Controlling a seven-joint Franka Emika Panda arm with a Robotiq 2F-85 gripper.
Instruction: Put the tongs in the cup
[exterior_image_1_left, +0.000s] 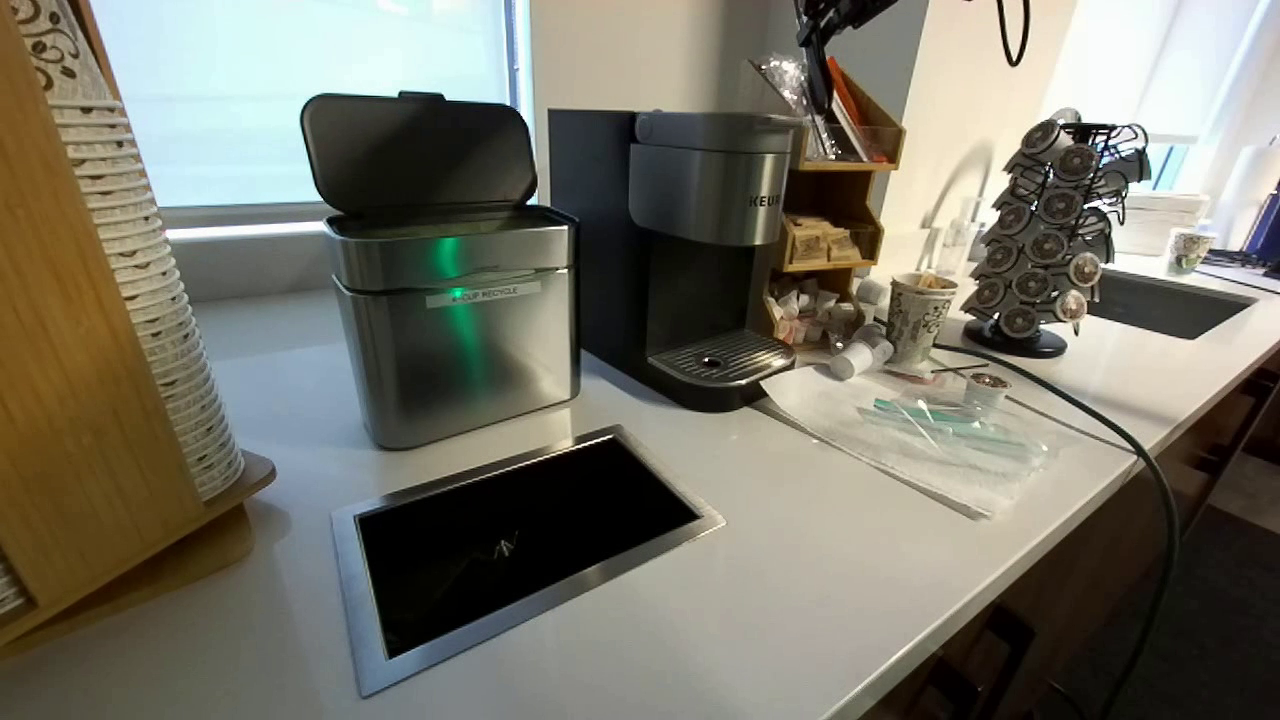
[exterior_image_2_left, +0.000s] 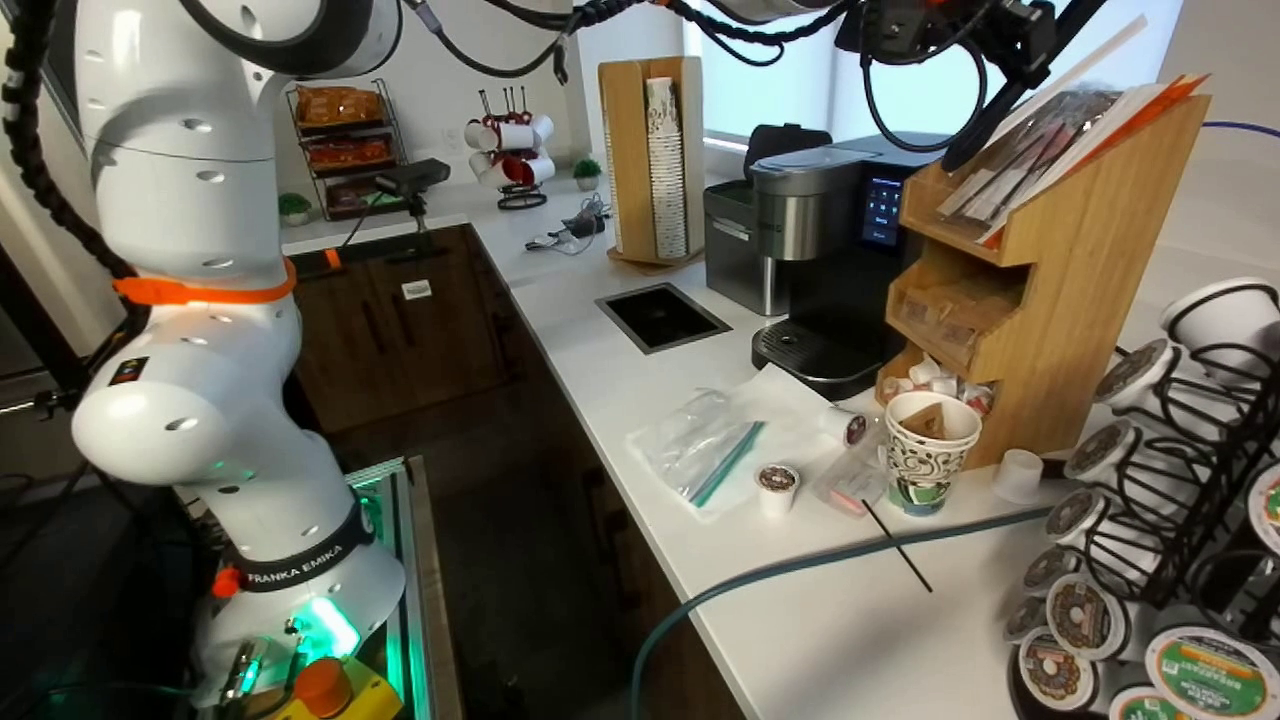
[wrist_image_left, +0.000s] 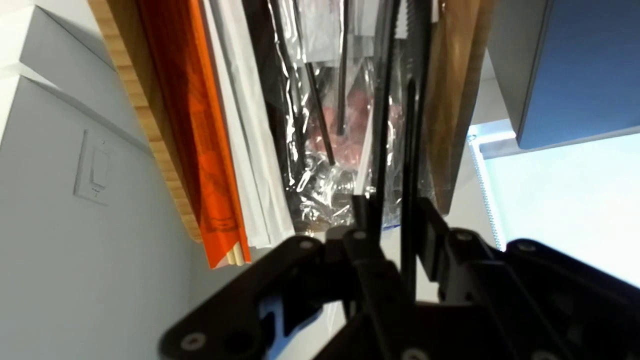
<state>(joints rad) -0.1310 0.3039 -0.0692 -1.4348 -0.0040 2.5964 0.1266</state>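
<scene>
Evidently the white desk (exterior_image_1_left: 790, 560) is where the work happens, and the robot arm (exterior_image_2_left: 220, 370), next in size, is mounted beside it rather than on it, probably to reach across without crowding the surface. The coffee maker (exterior_image_1_left: 710, 190) and the wooden rack (exterior_image_2_left: 1095, 270) stand side by side at the back, presumably so that drinks supplies are together. By the rack's top tray (exterior_image_2_left: 935, 220), the gripper (wrist_image_left: 395, 210) is clamped on the dark tongs (wrist_image_left: 383, 100), one finger at each side; it grips them well back from the tips, which leaves a long free stretch to go in first. In both exterior views they point downward at that tray, though whether the tips touch anything cannot be told. An orange sleeve (wrist_image_left: 200, 135) sticks out along one side of the tray, likely so it can be pulled by its end. Smaller again, the patterned paper cup (exterior_image_2_left: 925, 470) stands upright on the desk in front of the rack, lower than the tongs and not yet holding them. Smallest, a brown packet (exterior_image_2_left: 928, 418) pokes up inside the cup, so the tongs should probably come down steeply beside it, lest a paper cup tip over
</scene>
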